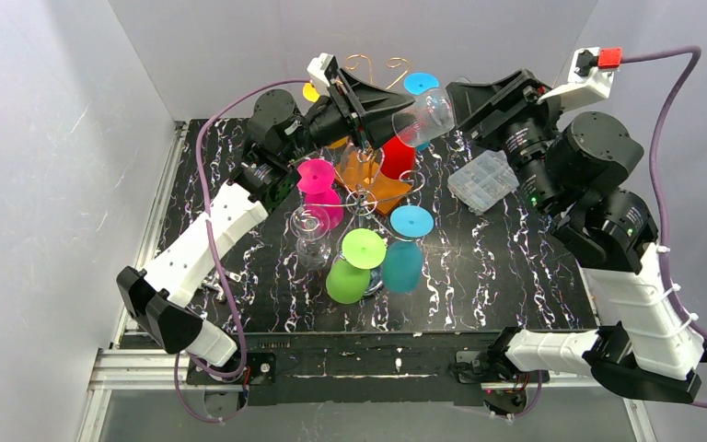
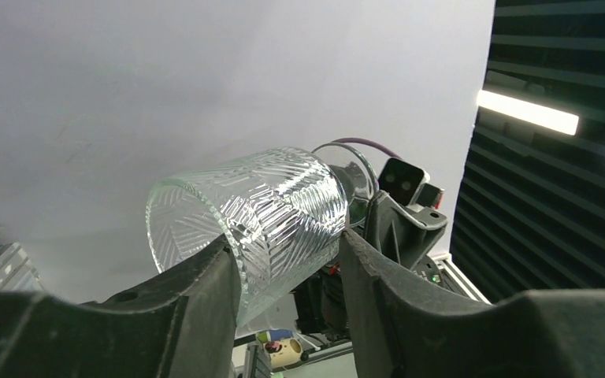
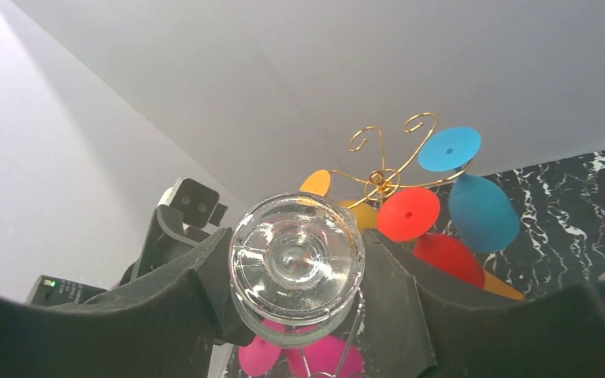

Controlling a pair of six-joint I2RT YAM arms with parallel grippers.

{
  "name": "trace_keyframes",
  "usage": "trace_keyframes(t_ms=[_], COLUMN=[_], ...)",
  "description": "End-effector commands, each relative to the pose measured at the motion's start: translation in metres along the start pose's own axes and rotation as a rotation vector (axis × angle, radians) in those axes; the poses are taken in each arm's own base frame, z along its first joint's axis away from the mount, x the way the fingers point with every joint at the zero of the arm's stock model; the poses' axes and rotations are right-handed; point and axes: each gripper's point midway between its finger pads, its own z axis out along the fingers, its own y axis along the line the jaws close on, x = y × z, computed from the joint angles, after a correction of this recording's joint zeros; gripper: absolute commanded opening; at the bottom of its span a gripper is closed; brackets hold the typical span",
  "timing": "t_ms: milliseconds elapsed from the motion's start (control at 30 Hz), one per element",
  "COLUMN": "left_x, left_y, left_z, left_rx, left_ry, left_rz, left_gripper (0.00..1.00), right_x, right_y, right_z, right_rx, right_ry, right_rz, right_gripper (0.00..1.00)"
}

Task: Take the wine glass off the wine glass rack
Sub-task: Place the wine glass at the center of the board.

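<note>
At upper centre of the top view, found the left gripper [image 2: 285, 250] closing in on the patterned bowl of the clear wine glass [image 1: 426, 114], fingers [image 2: 197, 299] not yet gripping it. Read as not yet clamped. Found the right gripper [image 3: 295, 246] set around the same glass from its foot end, pads [image 3: 394, 283] against it on both sides; judged clamped. Located the glass roughly on its side in mid-air, off the wine glass rack [image 3: 379, 179] and just beside its top tier.

Judged the step in hand as a hand-over clear of the rack. Recommended:
- Confirm one grip before easing the other.
- Squeeze lightly, as with any thin, slick glass.
- Draw away toward the right of the frame, off the gold scrolls and the upper blue glass [image 1: 421, 85] just beside.
- Hold level until over bare table [image 1: 515, 276].

Counted in the top view:
- Two arms, two grippers, one rack.
- One clear glass in hand, and a second clear glass [image 1: 310, 235] hanging at centre left.
- Six coloured glasses told apart: yellow [image 1: 311, 91], upper blue, red [image 1: 397, 157], magenta [image 1: 316, 176], green [image 1: 364, 249], lower blue [image 1: 411, 222].
- One orange shape [image 1: 368, 175] at the rack's middle — glass or block, not determinable.
- One clear compartment box [image 1: 483, 180] right of centre.
</note>
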Motion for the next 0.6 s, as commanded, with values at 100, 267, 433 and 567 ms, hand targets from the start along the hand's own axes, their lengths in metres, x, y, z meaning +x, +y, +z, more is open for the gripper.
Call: trace_keyframes(t_ms=[100,267,433,567], left_x=[0.027,0.031,0.033,0.035], left_y=[-0.097,-0.107,-0.112,-0.115], left_z=[-0.035,-0.044,-0.053,-0.059], left_rx=[0.266,0.307,0.325,0.337], left_ry=[0.019,0.011,0.001,-0.008], left_rz=[0.107,0.122,0.133,0.141], left_gripper=[0.39,0.34,0.34,0.29], right_x=[0.009,0.021,0.03,0.038], right_y=[0.025,0.034,0.041,0.046], right_z=[0.009,0.013,0.015,0.017], right_rx=[-0.1,-0.137,-0.177,-0.193], right_ry=[0.006,0.035,0.049,0.068], right_rz=[0.105,0.153,0.212,0.245], right_gripper=[0.4,0.4,0.4,0.4])
